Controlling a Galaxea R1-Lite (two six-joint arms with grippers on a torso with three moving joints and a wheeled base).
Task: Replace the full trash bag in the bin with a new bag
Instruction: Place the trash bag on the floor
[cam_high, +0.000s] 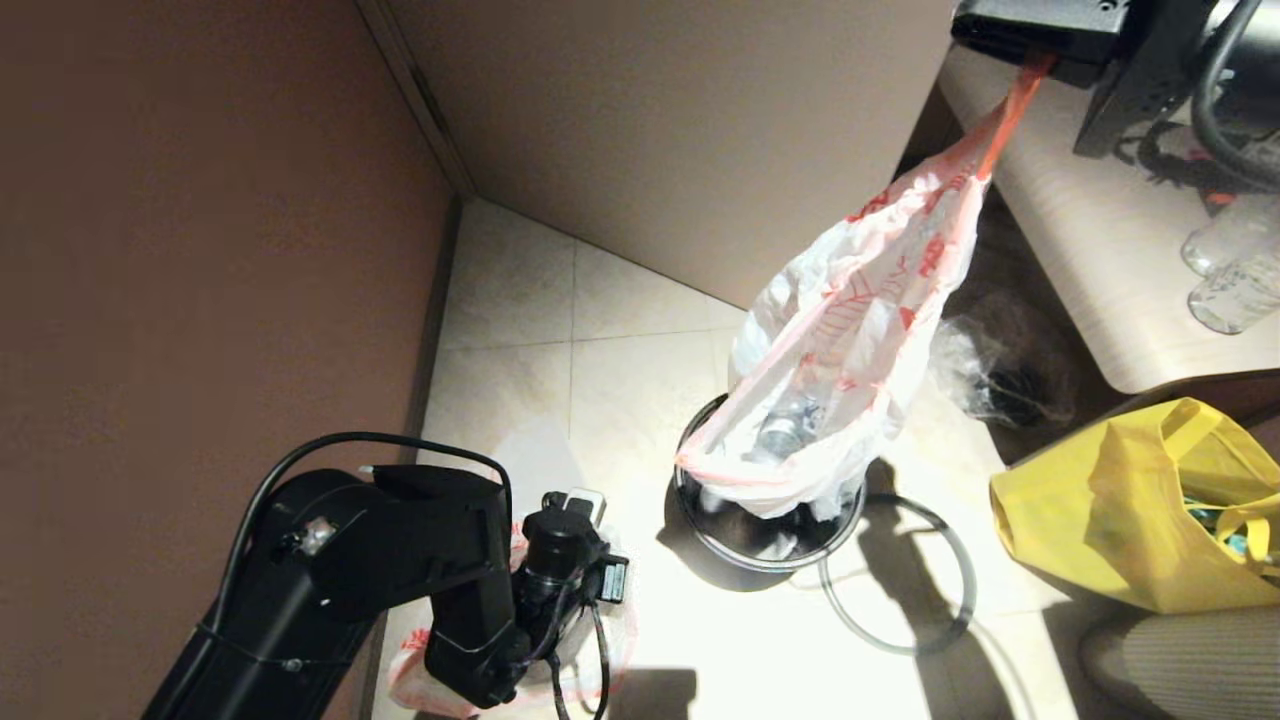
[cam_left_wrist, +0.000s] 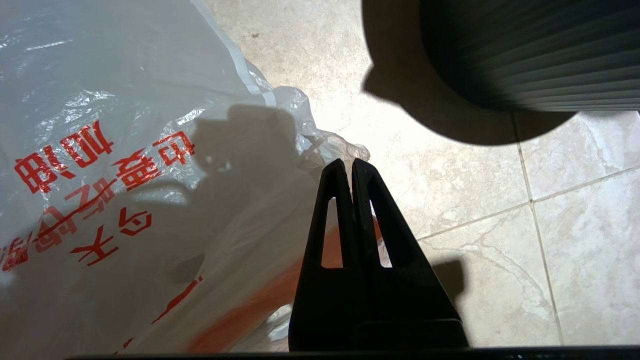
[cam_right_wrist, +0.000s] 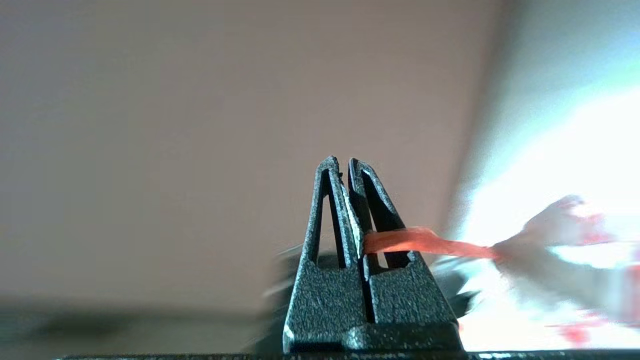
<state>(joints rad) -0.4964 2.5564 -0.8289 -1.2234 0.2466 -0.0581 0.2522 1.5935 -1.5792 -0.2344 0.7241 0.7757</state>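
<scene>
From the head view, the right gripper (cam_high: 1030, 45) high at the upper right pinches the red-orange hem of the full trash bag (cam_high: 840, 370), which hangs stretched with its lower end in the bin (cam_high: 765, 545), the grey hoop (cam_high: 900, 580) lying on the floor tiles (cam_high: 620, 300) beside it and a yellow tote (cam_high: 1130, 510) nearby. In the left wrist view, the left gripper (cam_left_wrist: 352, 167) is pressed together low over the new bag (cam_left_wrist: 125, 175), whose orange hem shows behind its fingers; whether it grips the film I cannot tell. In the right wrist view, the right gripper's fingers (cam_right_wrist: 325, 210) clamp the orange strip.

Left gripper (cam_left_wrist: 351, 165), black fingers (cam_left_wrist: 334, 210) pressed together, orange hem strip visible behind them. Slack translucent white film bag with red printed characters (cam_left_wrist: 110, 150) lies crumpled on beige tiled floor (cam_left_wrist: 500, 250). Ribbed dark grey round bin (cam_left_wrist: 530, 55) nearby, apart from fingers.
</scene>
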